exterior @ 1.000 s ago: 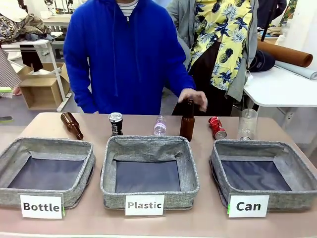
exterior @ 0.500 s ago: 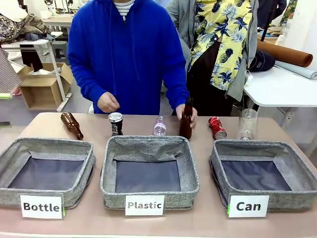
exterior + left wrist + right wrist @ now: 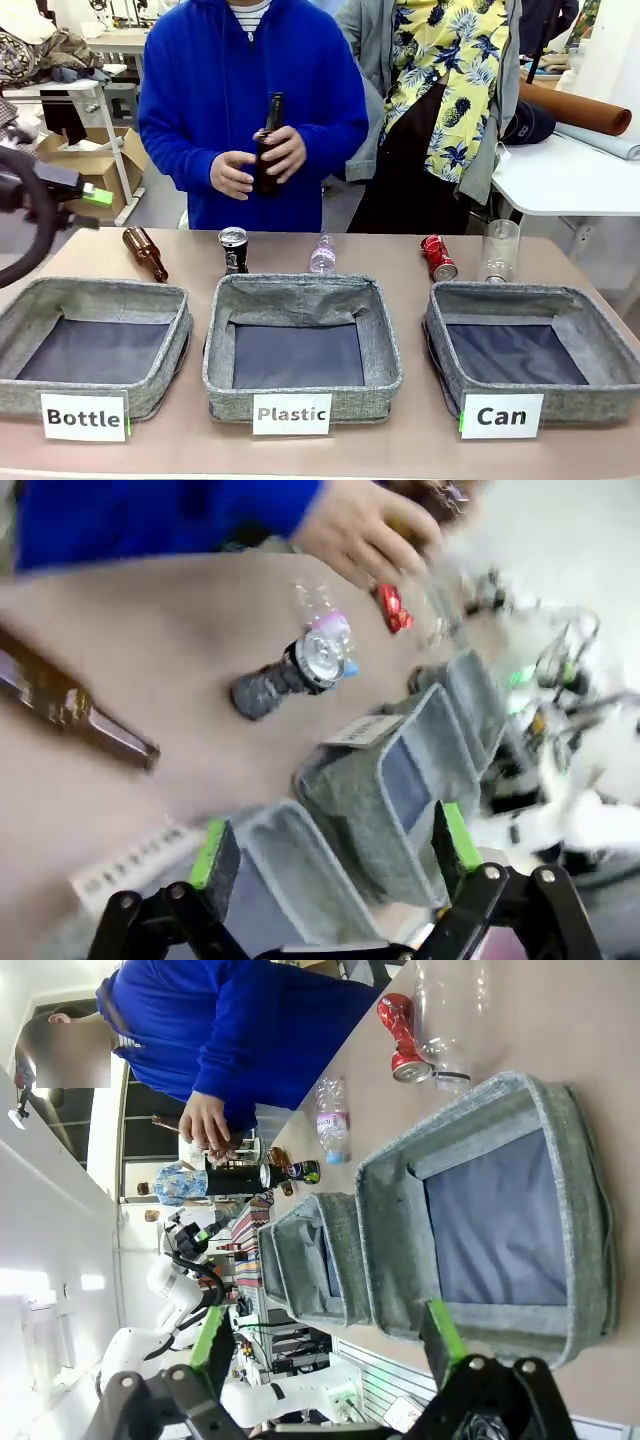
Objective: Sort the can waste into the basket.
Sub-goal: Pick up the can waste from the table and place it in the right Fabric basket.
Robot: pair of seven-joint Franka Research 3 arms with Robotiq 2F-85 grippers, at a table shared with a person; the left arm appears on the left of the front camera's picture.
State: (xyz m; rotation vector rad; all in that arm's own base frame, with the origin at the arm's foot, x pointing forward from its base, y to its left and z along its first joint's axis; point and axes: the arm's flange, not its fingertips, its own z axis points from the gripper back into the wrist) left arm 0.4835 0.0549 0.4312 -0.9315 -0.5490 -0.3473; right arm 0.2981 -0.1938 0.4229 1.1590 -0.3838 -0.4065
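Note:
The slim black can (image 3: pixel 234 250) stands upright at the far side of the table, behind the middle basket. The red can (image 3: pixel 437 258) lies tipped behind the "Can" basket (image 3: pixel 445 345) at the right. My left gripper (image 3: pixel 95 196) hovers open at the left edge, above the table's far left corner. In the left wrist view its open gripper (image 3: pixel 335 850) holds nothing, and the black can (image 3: pixel 285 675) and red can (image 3: pixel 393 608) lie farther off. My right gripper (image 3: pixel 326 1338) is open off to the right of the Can basket (image 3: pixel 395 1220), with the red can (image 3: pixel 400 1025) beyond.
A person in blue holds a brown bottle (image 3: pixel 268 145) in both hands above the table. Another brown bottle (image 3: pixel 145 252) lies at the far left. A small clear bottle (image 3: pixel 322 254) and a larger clear bottle lie in the back row. "Bottle" (image 3: pixel 30 310) and "Plastic" (image 3: pixel 215 350) baskets sit left and middle.
The person has lifted the upright brown bottle off the table into both hands. My left gripper has come into the front view at the left edge.

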